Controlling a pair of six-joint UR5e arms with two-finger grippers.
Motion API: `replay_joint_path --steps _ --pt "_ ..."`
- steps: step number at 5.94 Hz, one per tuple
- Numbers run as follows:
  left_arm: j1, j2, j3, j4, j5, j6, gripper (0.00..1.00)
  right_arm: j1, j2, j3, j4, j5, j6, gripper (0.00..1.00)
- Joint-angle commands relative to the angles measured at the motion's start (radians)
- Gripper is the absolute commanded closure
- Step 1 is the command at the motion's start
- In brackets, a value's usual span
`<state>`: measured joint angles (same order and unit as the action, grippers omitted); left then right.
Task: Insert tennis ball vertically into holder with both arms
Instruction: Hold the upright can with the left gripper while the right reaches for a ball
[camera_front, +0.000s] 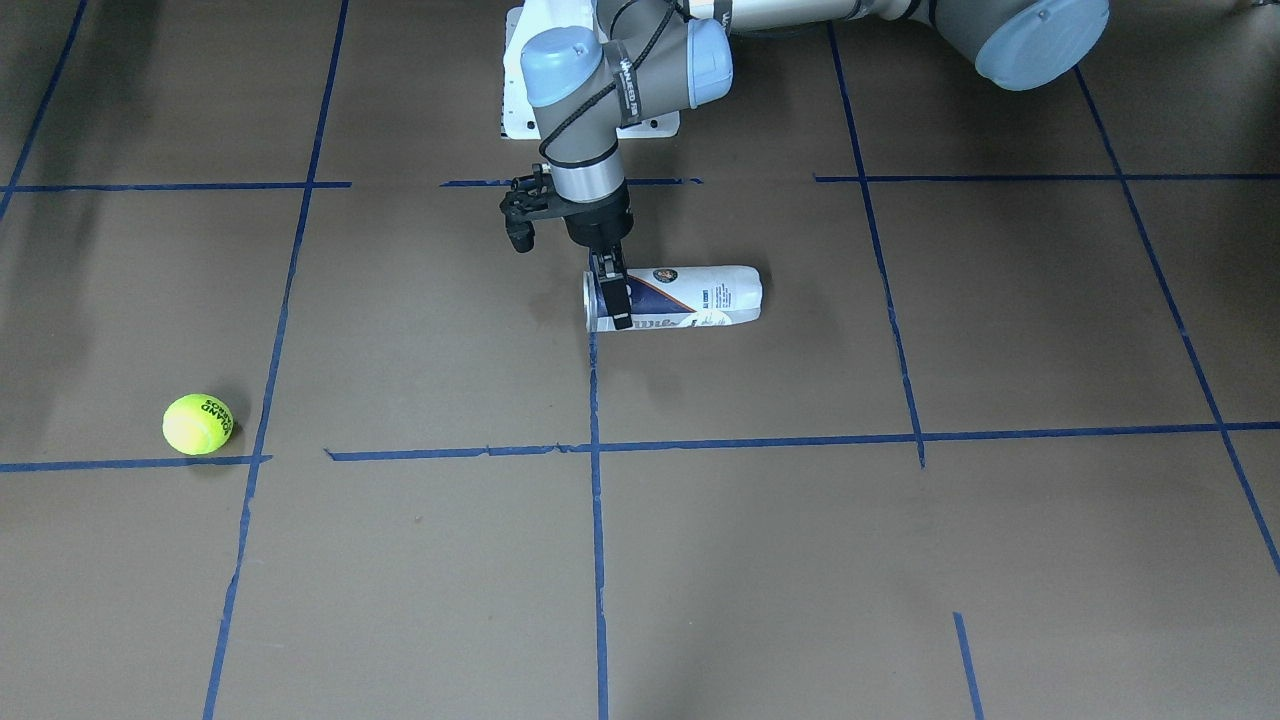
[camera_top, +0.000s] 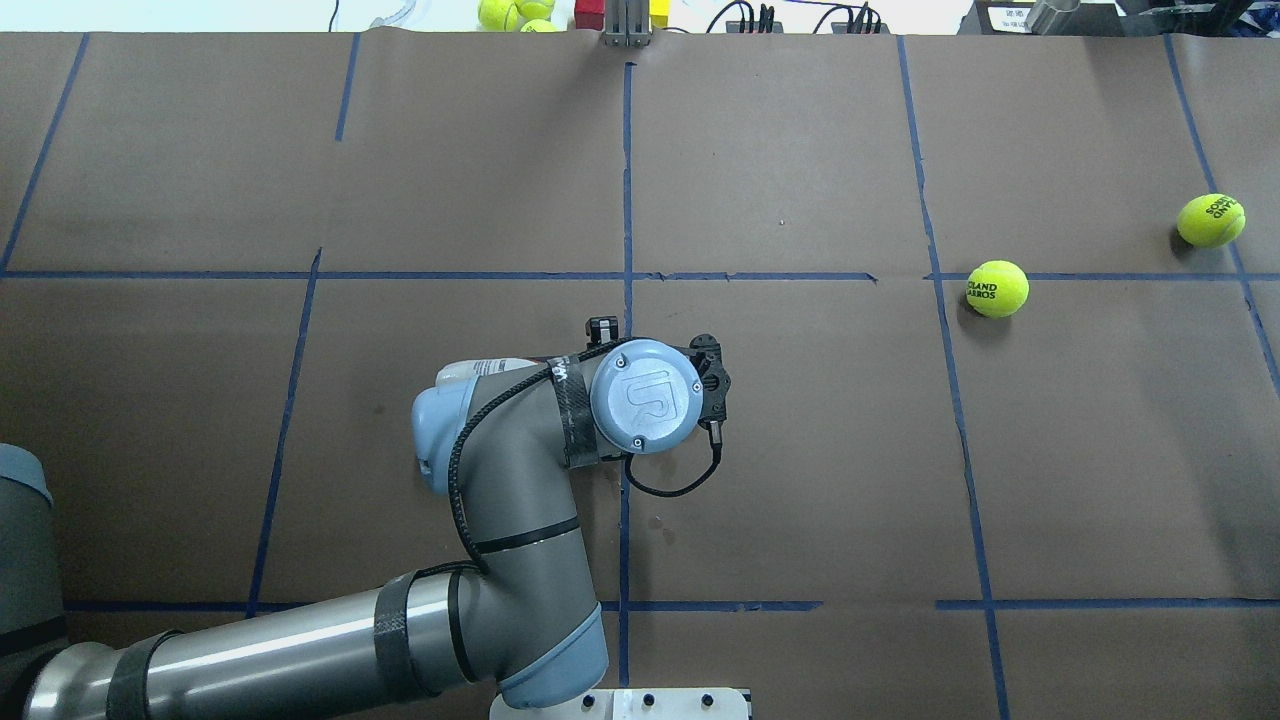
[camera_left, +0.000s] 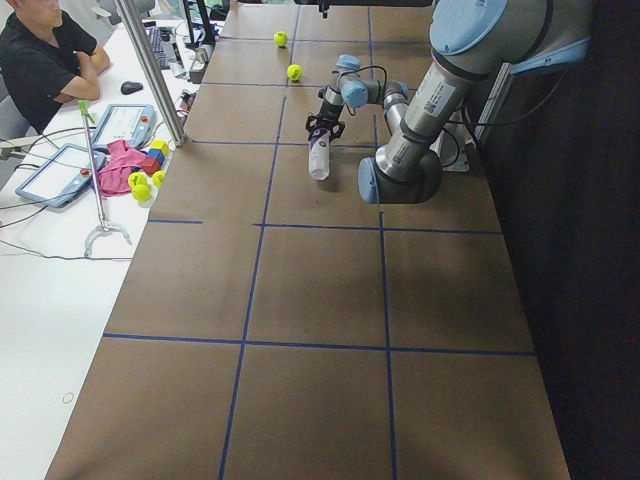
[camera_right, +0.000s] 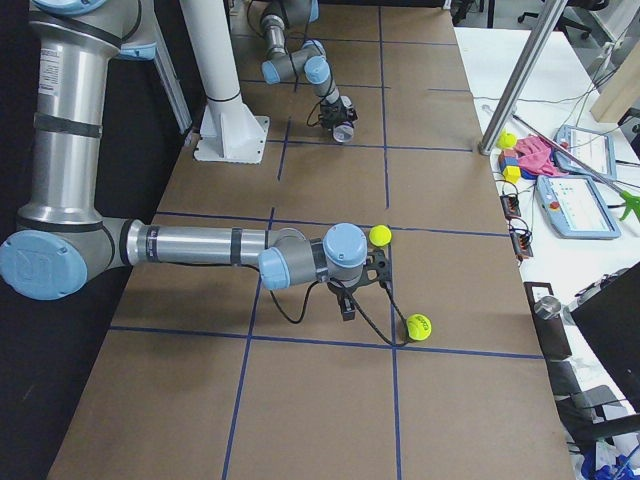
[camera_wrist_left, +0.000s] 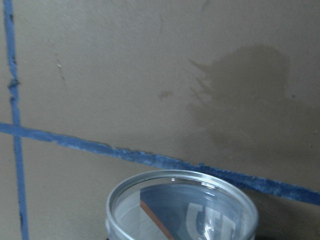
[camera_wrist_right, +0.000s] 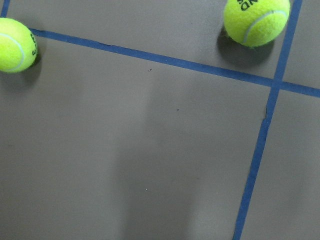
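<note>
The holder (camera_front: 690, 298) lies on its side on the surface (camera_front: 800, 560), near the middle and in front of the white base (camera_front: 520, 110), with its long axis along the surface's length. Its label is uppermost. Its open mouth (camera_wrist_left: 180, 205) points toward my right side, and the left wrist view looks obliquely into it. The tennis ball (camera_front: 198, 424) rests on the surface well apart from the holder, out on my right side, just beside a blue tape line (camera_front: 130, 465), with its black lettering upward. A second ball (camera_top: 1210, 220) lies farther out on the same side, apart from the first. My left claw (camera_front: 614, 305) is down at the holder just behind its open end. One finger stands against the wall that faces the front camera and the other is hidden behind the tube. Whether the fingers are pressing the wall or only bracketing it, I cannot tell. My left arm (camera_top: 520, 520) reaches in over the holder and hides most of it from overhead. My right claw (camera_right: 345, 308) hangs off to one side of the two balls and touches neither. It is fully open. My right arm (camera_right: 190, 245) extends across the surface toward them. The right wrist view shows both balls and the taped surface, but no fingers. An operator (camera_left: 40, 60) sits at the side table.
</note>
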<state>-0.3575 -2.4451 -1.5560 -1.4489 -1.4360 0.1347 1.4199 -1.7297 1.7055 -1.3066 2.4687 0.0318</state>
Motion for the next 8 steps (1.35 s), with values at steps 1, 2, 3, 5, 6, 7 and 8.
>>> replay_joint_path --steps 1,2,3,5,6,7,8 --pt "-0.014 0.029 -0.166 -0.119 -0.004 -0.021 0.27 0.001 0.001 0.003 0.001 0.003 0.002 0.00" --pt "-0.015 0.067 -0.211 -0.259 -0.004 -0.068 0.27 -0.001 0.002 0.011 0.001 0.004 0.005 0.00" --pt "-0.021 0.080 -0.210 -0.425 -0.006 -0.149 0.26 -0.012 0.009 0.052 0.003 0.007 0.116 0.00" --pt "-0.021 0.217 -0.187 -0.913 -0.006 -0.303 0.26 -0.085 0.100 0.129 0.004 -0.002 0.433 0.00" --pt "-0.021 0.224 -0.185 -0.998 -0.007 -0.364 0.26 -0.119 0.145 0.152 0.004 -0.037 0.544 0.00" --pt "-0.020 0.222 -0.168 -1.087 -0.009 -0.386 0.26 -0.184 0.183 0.170 0.004 -0.122 0.633 0.00" --pt "-0.015 0.248 -0.095 -1.316 -0.011 -0.389 0.26 -0.237 0.221 0.172 0.003 -0.187 0.699 0.01"
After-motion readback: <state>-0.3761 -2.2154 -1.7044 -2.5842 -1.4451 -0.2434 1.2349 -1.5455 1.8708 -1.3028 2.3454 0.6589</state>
